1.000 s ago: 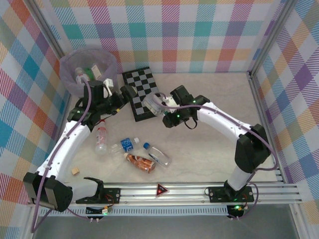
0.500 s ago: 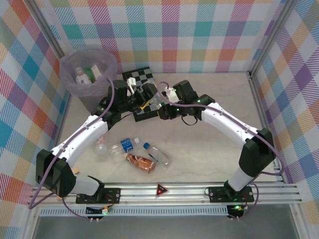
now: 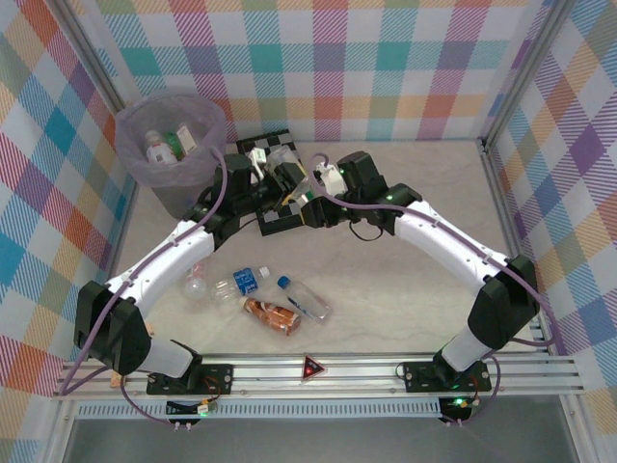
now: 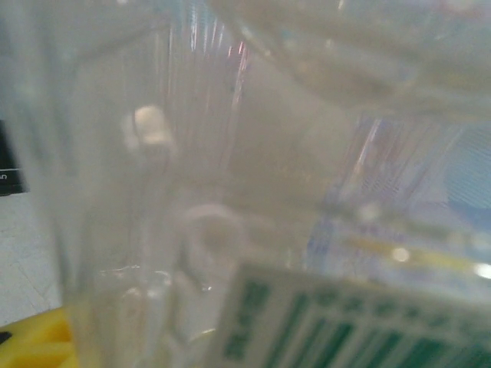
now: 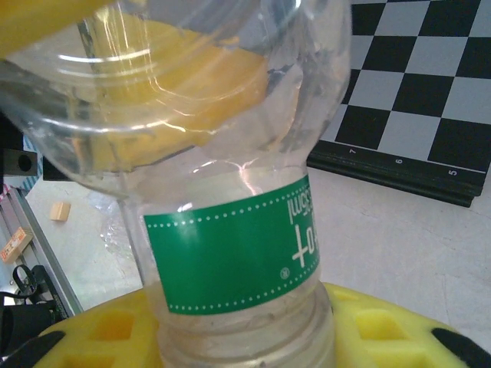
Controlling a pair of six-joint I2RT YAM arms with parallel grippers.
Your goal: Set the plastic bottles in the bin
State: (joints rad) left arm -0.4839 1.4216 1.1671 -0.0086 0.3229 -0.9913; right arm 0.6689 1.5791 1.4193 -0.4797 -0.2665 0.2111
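Swung across from the bin since a second ago, the left gripper now meets the right gripper above the chequered board, seemingly for a handover to the arm nearer the bin. Right-hand jaws are clamped on one end of the clear green-labelled bottle, holding it off the table. Whether the left jaws have closed on its body I cannot tell, as that wrist view is blurred plastic. Four more bottles lie on the table nearer the arm bases.
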